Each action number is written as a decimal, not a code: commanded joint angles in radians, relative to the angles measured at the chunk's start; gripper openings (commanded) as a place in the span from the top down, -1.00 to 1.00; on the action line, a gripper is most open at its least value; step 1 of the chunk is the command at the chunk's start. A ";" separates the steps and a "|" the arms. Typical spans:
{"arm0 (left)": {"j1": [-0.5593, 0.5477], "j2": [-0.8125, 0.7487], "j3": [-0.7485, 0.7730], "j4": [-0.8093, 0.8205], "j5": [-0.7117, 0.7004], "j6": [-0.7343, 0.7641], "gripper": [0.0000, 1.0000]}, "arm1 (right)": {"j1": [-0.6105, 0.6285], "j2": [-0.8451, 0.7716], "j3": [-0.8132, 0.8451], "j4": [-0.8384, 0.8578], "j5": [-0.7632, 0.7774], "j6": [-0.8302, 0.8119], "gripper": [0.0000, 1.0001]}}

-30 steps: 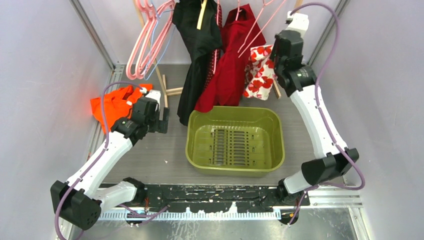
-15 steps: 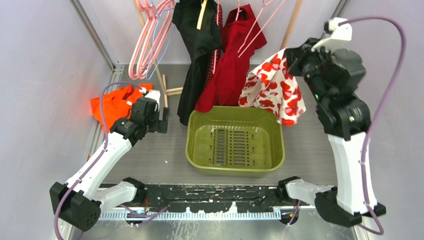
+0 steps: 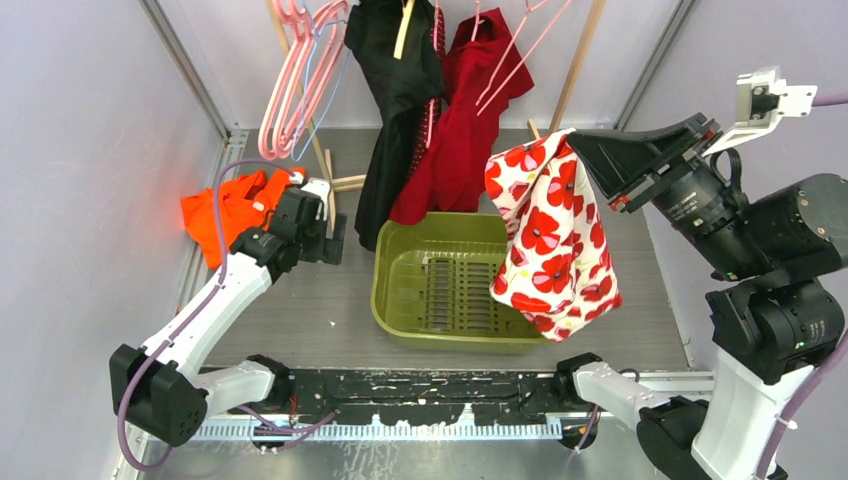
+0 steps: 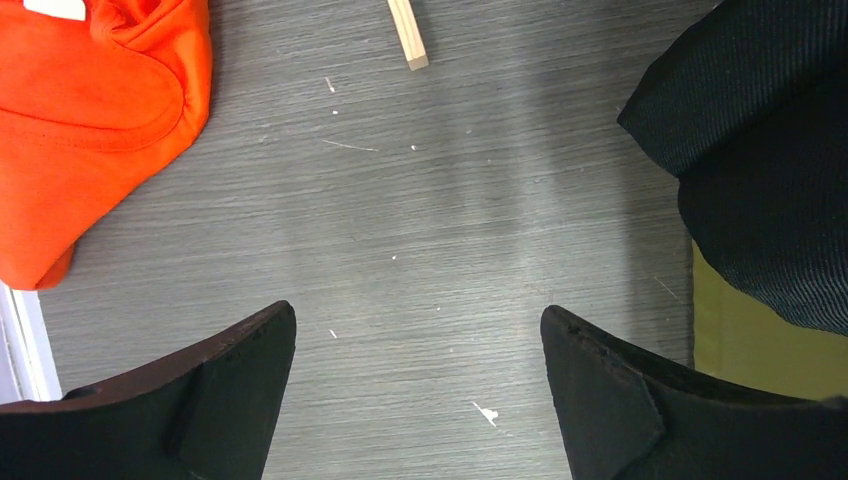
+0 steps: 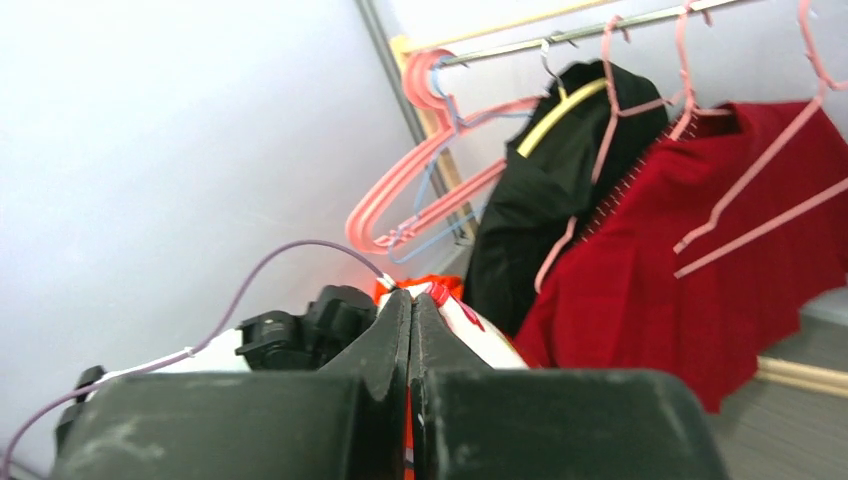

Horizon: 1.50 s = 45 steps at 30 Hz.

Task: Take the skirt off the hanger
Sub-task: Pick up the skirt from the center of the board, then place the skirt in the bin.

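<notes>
The grey table (image 3: 640,270) fills the floor of the booth. The right arm rises high over its right side, and the right gripper (image 3: 577,142) points left toward the clothes rail (image 5: 560,35). Its two fingers are pressed flat together, pinching the top edge of the skirt (image 3: 548,235). In the right wrist view the closed tips (image 5: 410,300) have a bit of the white and red cloth (image 5: 468,328) showing just past them.

The skirt, white with red flowers, hangs straight down from that pinch, held by one corner. It drapes in the air below and to the left of the fingers. Its lower part hangs in front of the right end of the green tub (image 3: 440,285), and whether it touches the rim cannot be told. It is apart from the clothes on the rail.

The left arm reaches low across the table's left side. The left gripper (image 3: 326,236) faces down with its fingers spread wide (image 4: 418,330) and only bare table between them.

A black garment (image 3: 395,90) and a red garment (image 3: 465,125) hang at the back, their hems just behind the tub. An orange cloth (image 3: 225,208) lies crumpled at the table's left edge, near the left gripper. Pink hangers (image 3: 295,80) hang in a bunch at the rail's left end. A wooden stick (image 4: 408,35) lies on the table beyond the left fingers.
</notes>
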 commanded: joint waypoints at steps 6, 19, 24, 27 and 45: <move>-0.004 -0.050 0.017 0.042 0.010 -0.006 -0.82 | 0.006 0.084 0.072 0.218 -0.114 0.079 0.98; -0.003 -0.125 -0.043 0.024 -0.030 -0.027 -0.83 | 0.005 0.205 0.058 0.350 -0.074 0.079 0.99; -0.003 -0.119 -0.046 0.022 -0.034 -0.023 -0.83 | 0.005 0.156 -0.161 0.329 -0.069 0.074 0.99; -0.003 -0.106 -0.047 0.028 -0.033 -0.019 -0.83 | 0.019 0.099 -0.327 0.300 -0.059 0.070 0.99; -0.003 -0.001 0.002 0.068 -0.001 -0.006 -0.83 | 0.138 -0.056 -0.666 -0.174 0.119 -0.129 0.42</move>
